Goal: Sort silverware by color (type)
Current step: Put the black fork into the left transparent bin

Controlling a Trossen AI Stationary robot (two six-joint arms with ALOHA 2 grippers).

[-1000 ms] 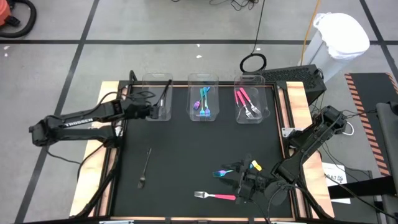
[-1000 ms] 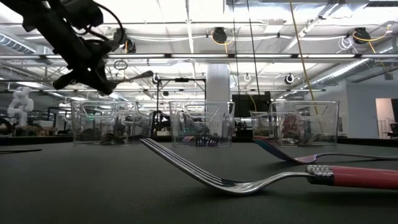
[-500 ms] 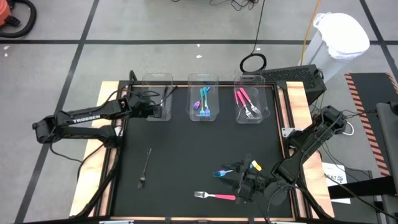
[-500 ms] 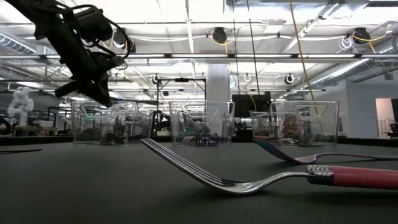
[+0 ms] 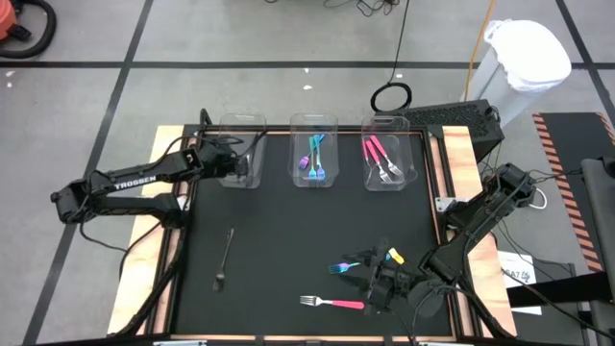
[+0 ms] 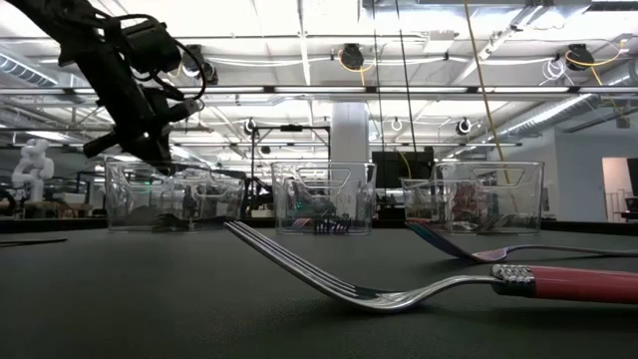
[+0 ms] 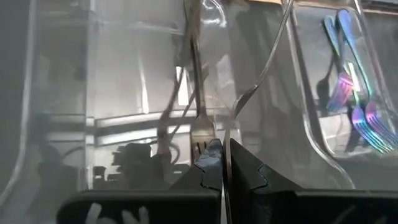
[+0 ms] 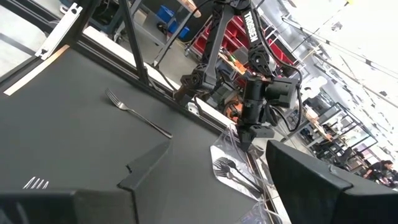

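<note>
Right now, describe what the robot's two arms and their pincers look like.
Both arms are black, slim, jointed links. The left arm carries white TROSSEN lettering along its forearm and loose black cables at the pincer end. The left pincer has two flat, dark, angular fingers. The right arm is equally dark, and the right pincer is a blocky black head.

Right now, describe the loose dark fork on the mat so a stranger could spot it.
On the black mat, look to the left half, in front of the leftmost clear bin. The dark fork lies there alone, nearly lengthwise. Unlike the pink-handled fork and blue-handled fork near the right gripper, it is dark all over.
</note>
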